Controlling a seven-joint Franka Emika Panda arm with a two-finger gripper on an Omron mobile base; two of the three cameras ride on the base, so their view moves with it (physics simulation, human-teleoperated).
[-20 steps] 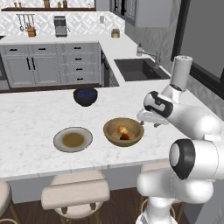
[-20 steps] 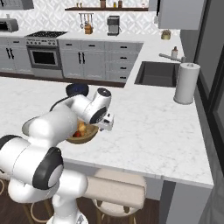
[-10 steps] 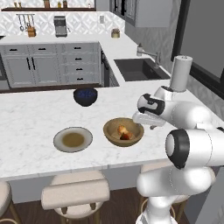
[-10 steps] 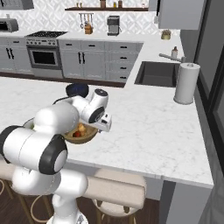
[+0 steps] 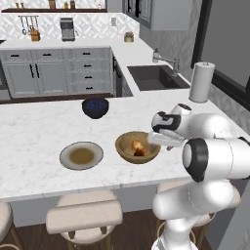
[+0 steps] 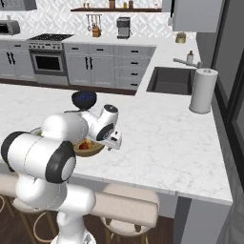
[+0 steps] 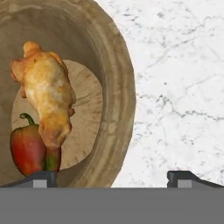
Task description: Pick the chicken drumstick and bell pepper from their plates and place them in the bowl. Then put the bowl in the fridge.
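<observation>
The wooden bowl [image 7: 116,100], at the left of the hand view, holds a lumpy golden drumstick [image 7: 46,94] leaning on a small red pepper [image 7: 26,148]. The hand [image 7: 113,177] is spread wide over its rim and the marble tabletop [image 7: 179,74].

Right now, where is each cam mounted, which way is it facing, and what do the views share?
Left base view: behind-left of the arm, looking down the counter; white arm lower right, beside the bowl.
Right base view: behind-right; arm lower left, covering part of the bowl.
Hand view: on the hand, looking down at the bowl rim, with drumstick and pepper; open tool straddles the rim.
Shared: the bowl.
</observation>
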